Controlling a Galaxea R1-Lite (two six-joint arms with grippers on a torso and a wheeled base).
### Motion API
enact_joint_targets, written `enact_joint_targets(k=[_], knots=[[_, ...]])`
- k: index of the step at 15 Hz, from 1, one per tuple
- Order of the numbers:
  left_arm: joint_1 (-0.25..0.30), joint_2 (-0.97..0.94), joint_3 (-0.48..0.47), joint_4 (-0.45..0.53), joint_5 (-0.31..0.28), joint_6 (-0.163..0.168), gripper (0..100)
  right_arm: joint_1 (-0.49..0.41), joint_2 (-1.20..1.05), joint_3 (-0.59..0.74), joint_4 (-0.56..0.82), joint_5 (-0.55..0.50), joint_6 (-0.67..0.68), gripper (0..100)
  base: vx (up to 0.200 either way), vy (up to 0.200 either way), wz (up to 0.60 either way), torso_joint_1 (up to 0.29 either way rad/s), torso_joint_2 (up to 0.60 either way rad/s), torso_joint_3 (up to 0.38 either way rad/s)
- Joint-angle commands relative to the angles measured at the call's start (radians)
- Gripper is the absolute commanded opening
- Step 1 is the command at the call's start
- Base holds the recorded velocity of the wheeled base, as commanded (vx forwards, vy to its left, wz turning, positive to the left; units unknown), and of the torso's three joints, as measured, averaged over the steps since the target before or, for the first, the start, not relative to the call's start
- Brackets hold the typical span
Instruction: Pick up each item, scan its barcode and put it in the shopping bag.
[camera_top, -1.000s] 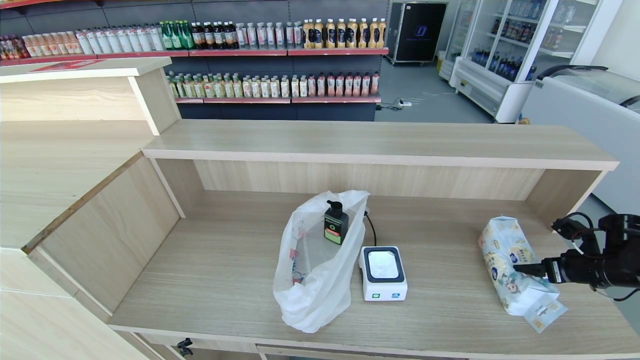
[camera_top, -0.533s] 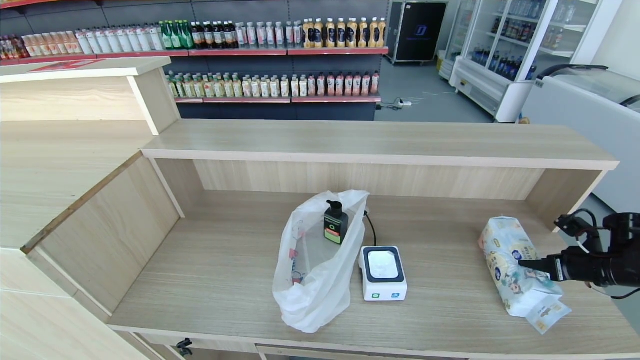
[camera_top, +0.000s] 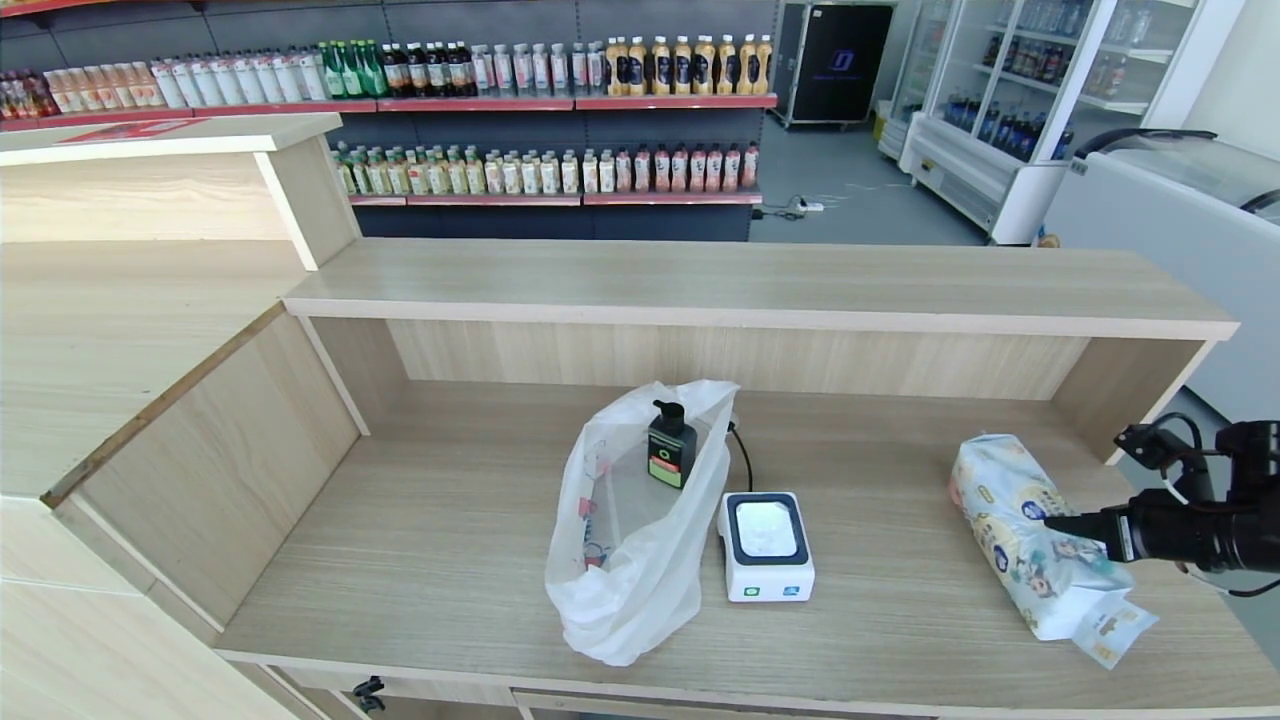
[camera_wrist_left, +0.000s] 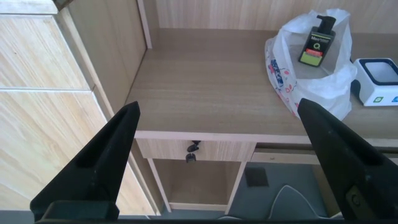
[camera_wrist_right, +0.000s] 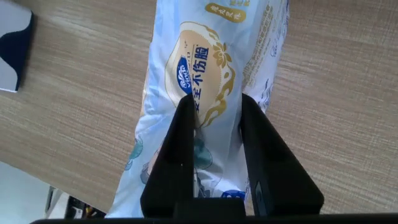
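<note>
One scanner (camera_top: 766, 545) sits on the surface (camera_top: 450, 560), one bag (camera_top: 640, 590) holding one bottle (camera_top: 671, 447) just left of it, one pack (camera_top: 1030, 540) well right.

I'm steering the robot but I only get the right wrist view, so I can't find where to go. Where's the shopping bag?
Observer: The shopping bag sits on the counter, on the far side of the scanner from your packet, to the robot's left.
Operator: Is anything inside?
Observer: Yes, a dark pump bottle stands upright in it.
Operator: Is my other gripper busy?
Observer: No, the left gripper is open, holding nothing.
</note>
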Motion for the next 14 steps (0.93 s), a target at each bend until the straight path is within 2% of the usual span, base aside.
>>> enact_joint_targets(k=[1,5,7,8,14], knots=[[0.0,0.001,0.0,0.0,0.0,0.0,100,0.0,-0.046,0.001,-0.006,0.002,-0.002,0,0.0,0.0,0.0,0.0,0.0,0.0],[0.0,0.001,0.0,0.0,0.0,0.0,100,-0.047,-0.037,0.021,0.008,-0.004,-0.181,0,0.0,0.0,0.0,0.0,0.0,0.0],[0.0,0.001,0.0,0.0,0.0,0.0,100,-0.054,-0.037,0.024,0.016,-0.001,-0.204,0,0.0,0.0,0.0,0.0,0.0,0.0],[0.0,0.001,0.0,0.0,0.001,0.0,100,-0.055,-0.042,0.023,0.014,0.001,-0.2,100,0.0,0.0,0.0,0.0,0.0,0.0],[0.0,0.001,0.0,0.0,0.001,0.0,100,-0.08,-0.145,0.02,-0.002,0.119,-0.177,100,0.0,0.0,0.0,0.0,0.0,0.0]])
